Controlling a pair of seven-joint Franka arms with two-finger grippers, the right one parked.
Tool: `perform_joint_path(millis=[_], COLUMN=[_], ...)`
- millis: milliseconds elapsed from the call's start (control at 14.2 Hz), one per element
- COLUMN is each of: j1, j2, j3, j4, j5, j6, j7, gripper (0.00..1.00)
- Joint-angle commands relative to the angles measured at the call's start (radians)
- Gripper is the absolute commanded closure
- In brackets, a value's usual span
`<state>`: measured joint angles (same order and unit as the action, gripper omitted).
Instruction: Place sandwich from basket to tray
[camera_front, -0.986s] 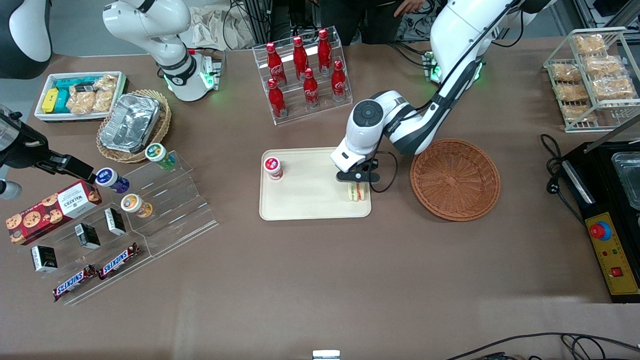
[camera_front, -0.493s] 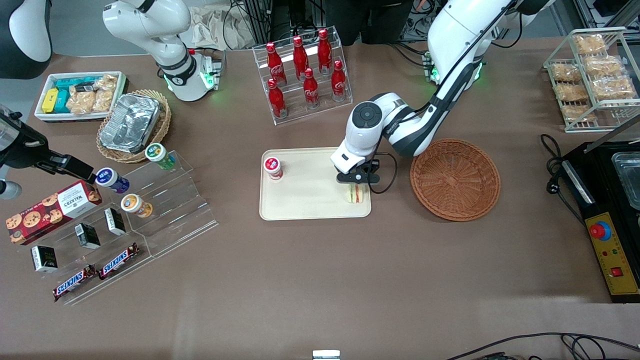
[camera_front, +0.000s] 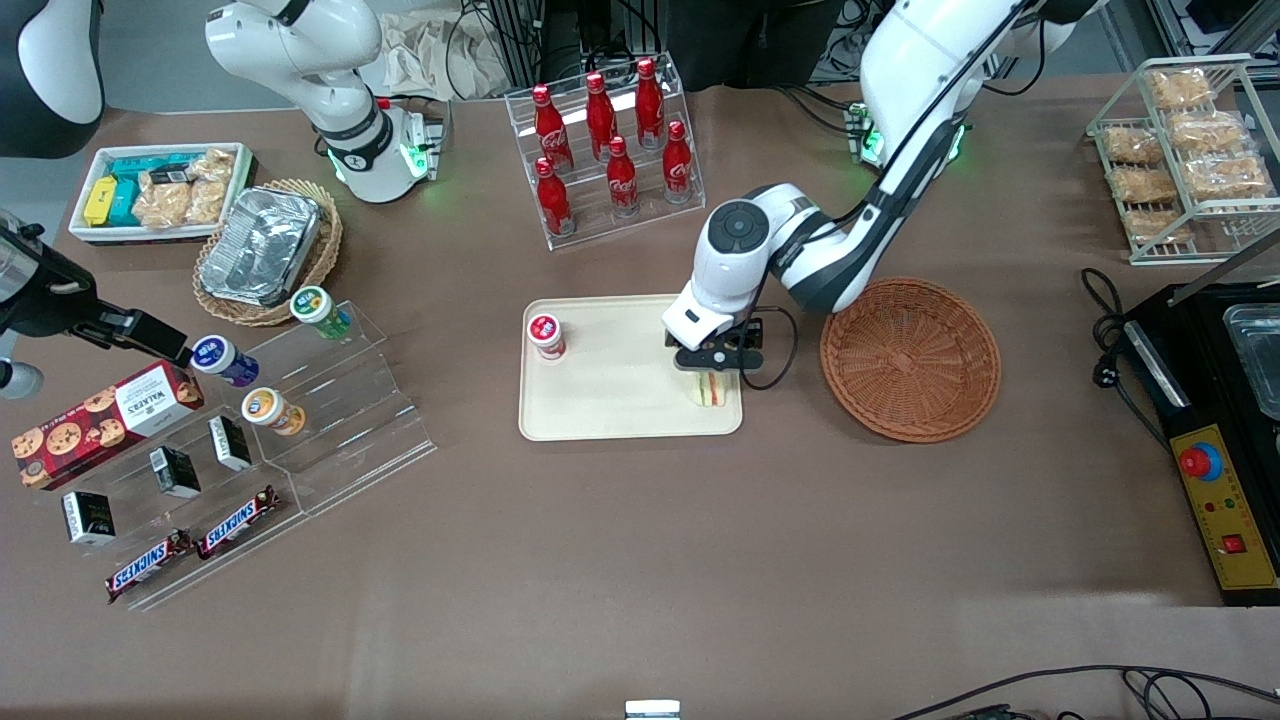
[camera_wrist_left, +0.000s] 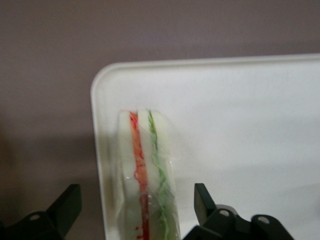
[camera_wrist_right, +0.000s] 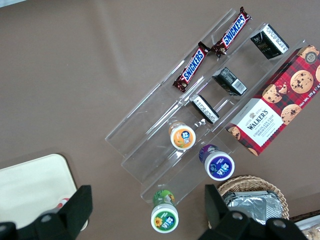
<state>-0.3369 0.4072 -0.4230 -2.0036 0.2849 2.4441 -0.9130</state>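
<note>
Brown table (camera_front: 640, 560) carries tray (camera_front: 610, 400), basket (camera_front: 910, 360), tool (camera_front: 716, 372) above tray

From my parked right arm's wrist view I read "SNICKERS" on two candy bars (camera_wrist_right: 192, 67) on the clear acrylic stand (camera_wrist_right: 165, 135), and "WALKERS" on the red cookie box (camera_wrist_right: 272, 112) at its four o'clock. My gripper (camera_wrist_left: 137, 212) carries no lettering.

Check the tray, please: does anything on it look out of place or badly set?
The sandwich stands on its edge at the very corner of the tray, close against the rim, not flat. The small red-lidded cup sits upright. The claw is open, its fingers apart on either side of the sandwich. Nothing is spilled.
</note>
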Motion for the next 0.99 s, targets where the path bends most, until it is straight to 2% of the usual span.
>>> perform_joint_path(millis=[0,141,352,563,915], j1=[0.004,0.058,0.143,0.225,0.372], j2=[-0.192,-0.301,-0.35,-0.37,-0.47], j3=[0.004,0.001,-0.002,-0.002,0.001], j4=[0.009,0.016,0.113,0.175,0.172], j5=[0.0,-0.003,-0.073,-0.095,-0.113], j6=[-0.161,-0.241,-0.338,-0.445,-0.572], j7=[-0.035,-0.026,0.005,0.198,0.471], gripper=[0.0,0.0,0.0,0.0,0.0])
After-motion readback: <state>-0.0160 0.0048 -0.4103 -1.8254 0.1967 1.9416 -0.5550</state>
